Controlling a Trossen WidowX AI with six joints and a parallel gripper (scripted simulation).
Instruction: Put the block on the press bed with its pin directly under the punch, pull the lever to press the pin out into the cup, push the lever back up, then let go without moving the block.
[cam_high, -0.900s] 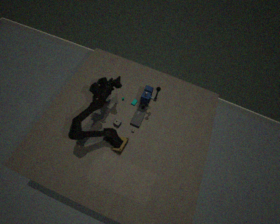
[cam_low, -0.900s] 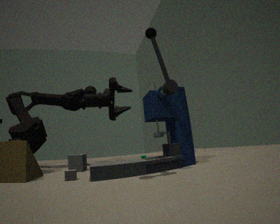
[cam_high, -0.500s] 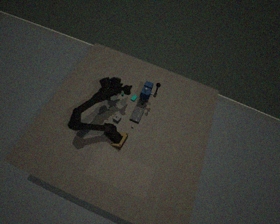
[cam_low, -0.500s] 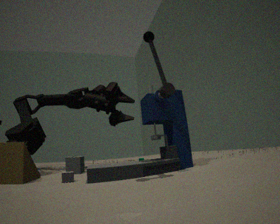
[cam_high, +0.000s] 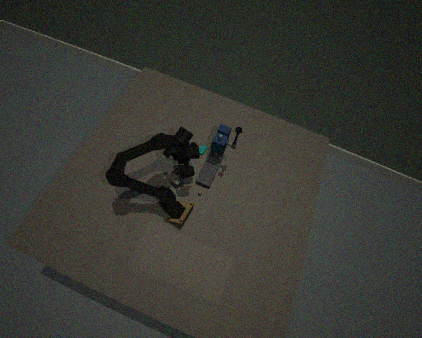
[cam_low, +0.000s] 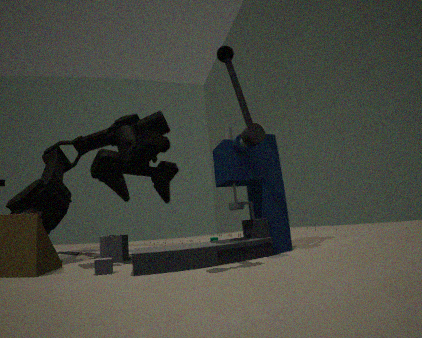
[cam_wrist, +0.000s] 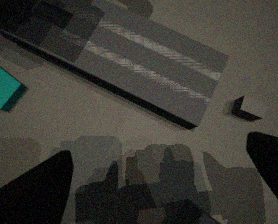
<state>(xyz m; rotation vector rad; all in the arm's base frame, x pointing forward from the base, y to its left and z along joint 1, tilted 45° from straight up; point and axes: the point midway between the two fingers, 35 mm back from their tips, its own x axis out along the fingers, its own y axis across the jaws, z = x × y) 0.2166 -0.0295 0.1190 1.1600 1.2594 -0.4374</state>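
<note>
The hand (cam_high: 189, 161) (cam_low: 147, 200) (cam_wrist: 160, 149) hangs with its fingers pointing down, spread nearly as wide as they go and gripping nothing; in the exterior view, the grey block (cam_low: 114, 248) stands on the desk (cam_high: 250, 200) (cam_low: 210, 305) (cam_wrist: 150, 117), off the press bed (cam_high: 207, 175) (cam_low: 170, 259) (cam_wrist: 150, 65), with the hand toward one o'clock from it; the blue press (cam_high: 220, 141) (cam_low: 282, 200) has its lever (cam_high: 236, 138) (cam_low: 238, 95) raised toward eleven o'clock; in the top view, a teal piece (cam_high: 202, 149) (cam_low: 214, 239) (cam_wrist: 9, 90) lies near the press, toward eight o'clock.
</note>
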